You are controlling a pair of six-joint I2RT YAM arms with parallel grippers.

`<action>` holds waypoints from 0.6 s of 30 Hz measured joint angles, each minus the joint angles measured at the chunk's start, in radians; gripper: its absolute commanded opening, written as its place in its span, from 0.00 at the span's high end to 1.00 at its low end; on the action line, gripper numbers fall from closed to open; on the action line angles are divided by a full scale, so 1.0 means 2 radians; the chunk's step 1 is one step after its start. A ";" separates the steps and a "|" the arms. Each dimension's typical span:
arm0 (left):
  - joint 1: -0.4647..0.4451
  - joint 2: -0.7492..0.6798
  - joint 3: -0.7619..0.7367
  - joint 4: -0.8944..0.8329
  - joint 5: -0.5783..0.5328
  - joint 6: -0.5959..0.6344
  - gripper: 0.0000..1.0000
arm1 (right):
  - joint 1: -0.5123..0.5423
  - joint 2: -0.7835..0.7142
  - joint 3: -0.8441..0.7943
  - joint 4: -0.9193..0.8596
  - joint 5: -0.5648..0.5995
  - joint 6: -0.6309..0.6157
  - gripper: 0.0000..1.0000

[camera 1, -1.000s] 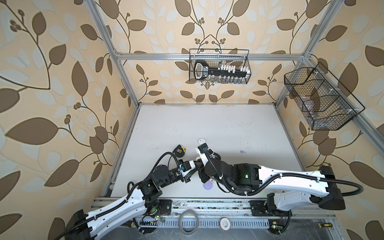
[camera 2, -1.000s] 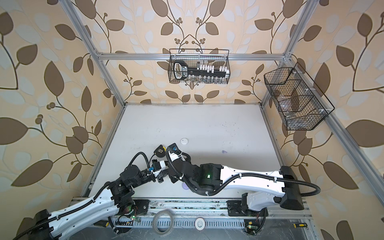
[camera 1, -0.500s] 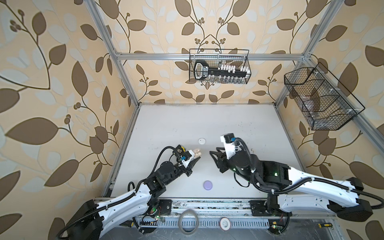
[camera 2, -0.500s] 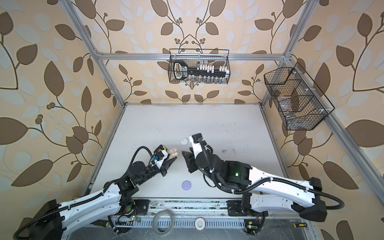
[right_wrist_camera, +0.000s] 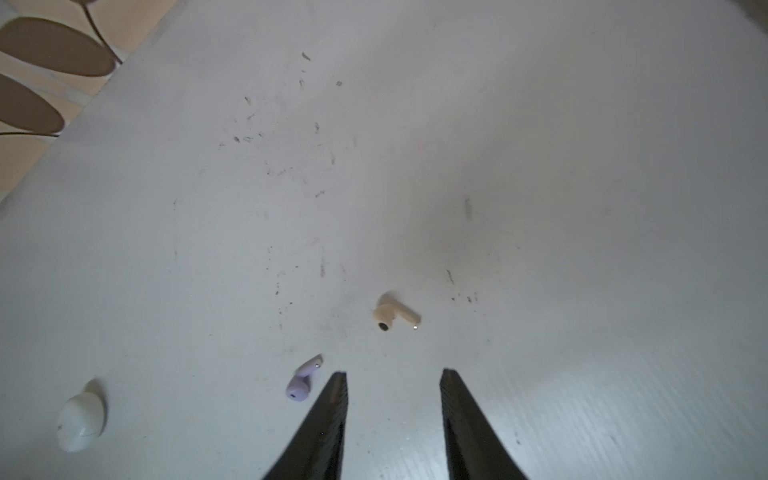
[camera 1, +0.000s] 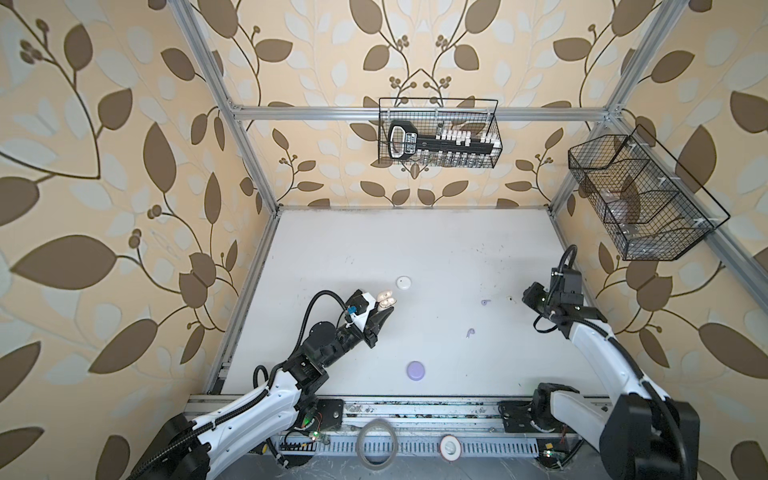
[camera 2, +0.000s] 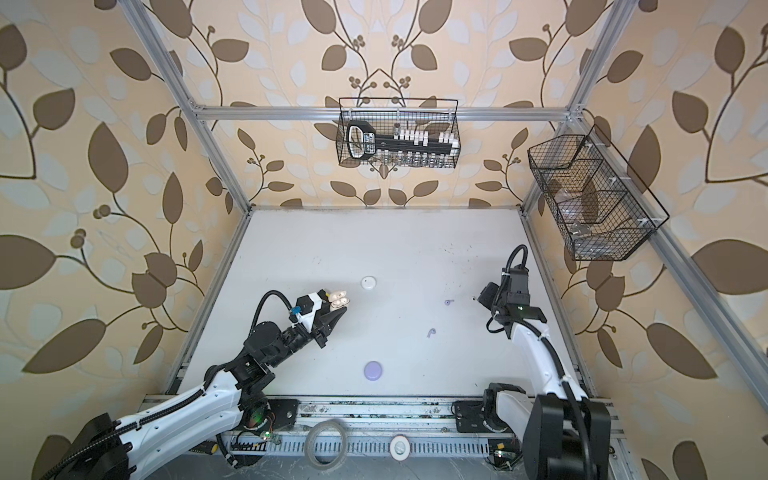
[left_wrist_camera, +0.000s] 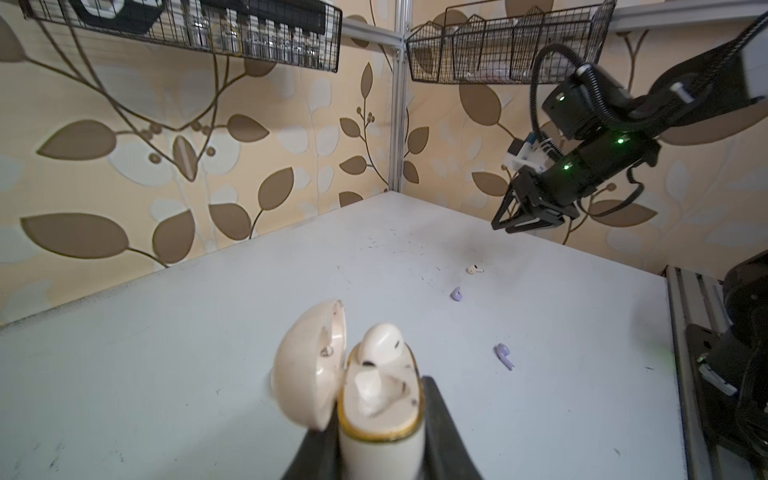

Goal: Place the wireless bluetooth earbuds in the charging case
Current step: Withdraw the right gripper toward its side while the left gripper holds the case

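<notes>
Clock bearings are read in a top view from the centre of the table (camera 1: 415,245). A closed lavender case (camera 1: 416,370) lies at 6 o'clock, nearest the front rail. At 8 o'clock the left gripper (left_wrist_camera: 380,440) is clamped tight on the cream charging case (left_wrist_camera: 380,415), which has its lid open and a cream earbud (left_wrist_camera: 380,343) standing proud of its socket. A lavender earbud (camera 1: 470,333) lies loose at 4 o'clock and a second lavender earbud (camera 1: 485,302) at 3 o'clock. Farther out at 3 o'clock the right gripper (right_wrist_camera: 392,374), jaws parted and empty, hangs near a loose cream earbud (right_wrist_camera: 392,316). A closed white case (camera 1: 403,283) lies at 12 o'clock.
</notes>
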 measured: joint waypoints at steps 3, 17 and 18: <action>0.000 -0.008 0.000 0.000 0.002 0.001 1.00 | 0.005 0.035 0.035 -0.002 -0.007 -0.032 0.45; -0.002 -0.003 0.000 -0.003 0.022 0.001 1.00 | 0.045 0.178 0.056 0.004 -0.003 -0.072 0.36; -0.003 -0.004 0.000 -0.004 0.022 0.001 1.00 | 0.045 0.188 0.057 0.005 0.000 -0.072 0.36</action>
